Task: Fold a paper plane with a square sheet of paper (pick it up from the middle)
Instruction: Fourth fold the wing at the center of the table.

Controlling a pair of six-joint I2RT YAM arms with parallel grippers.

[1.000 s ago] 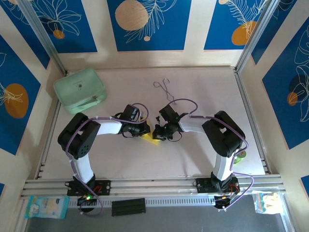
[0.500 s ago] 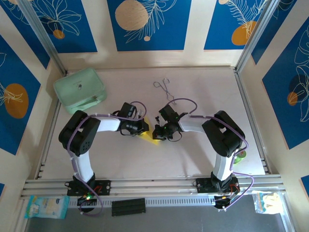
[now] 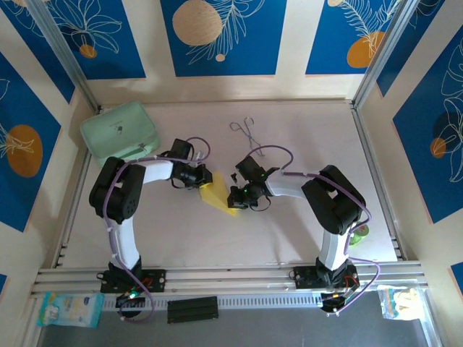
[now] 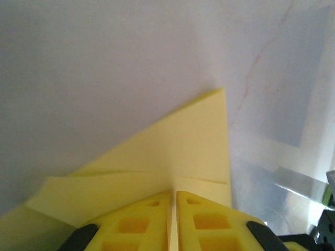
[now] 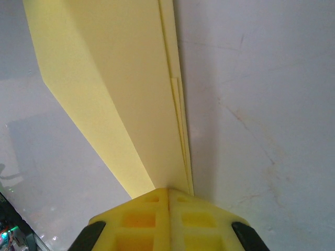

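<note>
Mint-green case (image 3: 120,133) sat at the far left corner of the table (image 3: 289,238) with its lid down, so I could not see what it held. Thin metal tongs (image 3: 246,131) lay near the far edge, well apart from the arms.

The sheet of paper (image 3: 215,194) was near the middle of the table: plain yellow and already creased into a wedge, no longer a flat square. On the left wrist camera it (image 4: 178,151) showed as a triangular flap rising to a point, with a second layer spreading out to the left beneath it. On the right wrist camera it (image 5: 115,78) ran away as a long narrow blade, stacked fold edges along its right side.

The left gripper (image 3: 205,176) was over the wedge's far left end. Its yellow fingers (image 4: 141,222) were slightly apart, with the paper not pinched between them. The right gripper (image 3: 235,199) was clamped on the near right end, and its fingers (image 5: 141,219) met on the layered edge.
</note>
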